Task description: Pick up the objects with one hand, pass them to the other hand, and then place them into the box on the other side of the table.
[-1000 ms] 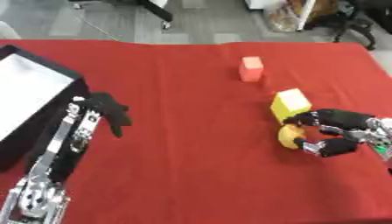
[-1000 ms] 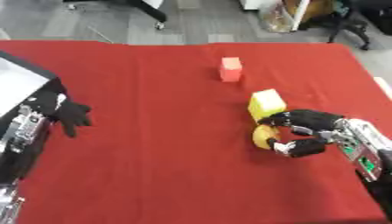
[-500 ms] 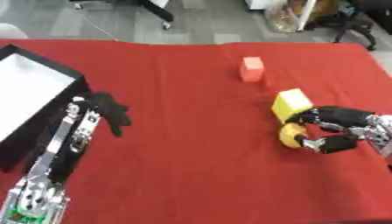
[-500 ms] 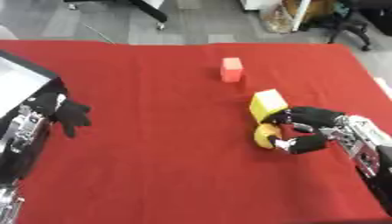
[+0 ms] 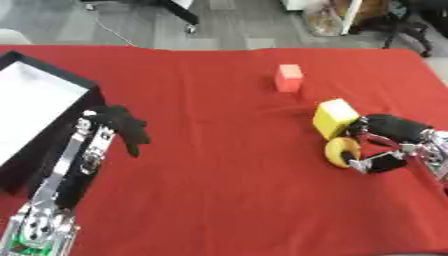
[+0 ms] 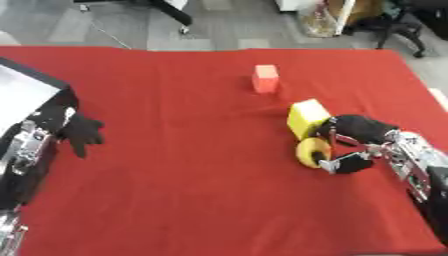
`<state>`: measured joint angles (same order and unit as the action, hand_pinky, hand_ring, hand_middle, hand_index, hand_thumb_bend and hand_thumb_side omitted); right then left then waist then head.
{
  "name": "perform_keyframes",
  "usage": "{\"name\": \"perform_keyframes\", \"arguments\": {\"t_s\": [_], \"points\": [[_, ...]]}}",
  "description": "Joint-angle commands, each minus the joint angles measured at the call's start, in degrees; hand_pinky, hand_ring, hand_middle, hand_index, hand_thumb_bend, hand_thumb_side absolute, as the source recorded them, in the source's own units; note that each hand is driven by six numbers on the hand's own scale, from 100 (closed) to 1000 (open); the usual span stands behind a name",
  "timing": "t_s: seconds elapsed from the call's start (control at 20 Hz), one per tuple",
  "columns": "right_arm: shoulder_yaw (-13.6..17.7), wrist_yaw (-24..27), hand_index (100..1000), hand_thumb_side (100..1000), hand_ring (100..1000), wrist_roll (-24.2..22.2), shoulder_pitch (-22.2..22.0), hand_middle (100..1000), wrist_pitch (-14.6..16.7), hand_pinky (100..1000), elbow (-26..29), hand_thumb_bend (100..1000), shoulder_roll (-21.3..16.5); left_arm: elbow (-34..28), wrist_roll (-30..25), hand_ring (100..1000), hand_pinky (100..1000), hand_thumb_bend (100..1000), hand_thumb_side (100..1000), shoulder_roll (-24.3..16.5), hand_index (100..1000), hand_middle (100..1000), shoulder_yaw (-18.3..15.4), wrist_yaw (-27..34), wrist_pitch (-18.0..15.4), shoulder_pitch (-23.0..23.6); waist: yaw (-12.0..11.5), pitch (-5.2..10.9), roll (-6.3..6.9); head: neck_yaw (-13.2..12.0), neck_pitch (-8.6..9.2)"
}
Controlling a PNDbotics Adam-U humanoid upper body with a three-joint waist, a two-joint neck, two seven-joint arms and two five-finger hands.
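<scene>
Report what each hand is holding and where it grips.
The right hand has its fingers and thumb curled around the round yellow object, gripping its right side on the cloth. The left hand holds nothing.

Grey floor (image 5: 131, 25) w/ chair base (image 5: 179, 10) behind.

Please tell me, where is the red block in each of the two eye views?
Left eye view: the red block stands right of centre in the upper part, on the red cloth.
Right eye view: it stands a little right of centre, upper part.
Shared landmark: the yellow block lies nearer the robot and to the right, beside the right hand.
</scene>
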<state>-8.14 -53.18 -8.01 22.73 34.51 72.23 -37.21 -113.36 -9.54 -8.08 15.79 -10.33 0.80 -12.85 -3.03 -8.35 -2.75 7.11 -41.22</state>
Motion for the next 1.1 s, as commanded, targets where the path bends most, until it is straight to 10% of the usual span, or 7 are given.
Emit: {"name": "perform_keyframes", "arguments": {"t_s": [0.05, 0.75, 1.1], "points": [[1.41, 0.49, 226, 272, 546, 2.79, 0.55, 350, -0.09, 725, 2.36, 100, -1.33, -1.02, -0.04, 475, 742, 129, 954, -0.61, 337, 376, -0.02, 0.08, 0.03, -0.54, 0.17, 0.6, 0.14, -0.07, 0.27], [0.86, 5.67, 203, 160, 481, 14.94, 4.69, 310, 1.58, 700, 12.86, 100, 0.44, 3.25, 3.7, 474, 720, 114, 952, -1.59, 404, 394, -1.23, -1.67, 1.3, -2.18, 0.38, 1.08, 0.09, 0.42, -0.01], [-2.7, 12.1, 199, 204, 466, 13.77, 9.87, 302, -0.61, 693, 18.22, 100, 4.52, 10.68, 6.8, 493, 718, 103, 950, -2.47, 496, 441, 1.66, -6.6, 1.87, -6.78, 0.75, 1.44, 0.14, 1.06, -0.13]]}}
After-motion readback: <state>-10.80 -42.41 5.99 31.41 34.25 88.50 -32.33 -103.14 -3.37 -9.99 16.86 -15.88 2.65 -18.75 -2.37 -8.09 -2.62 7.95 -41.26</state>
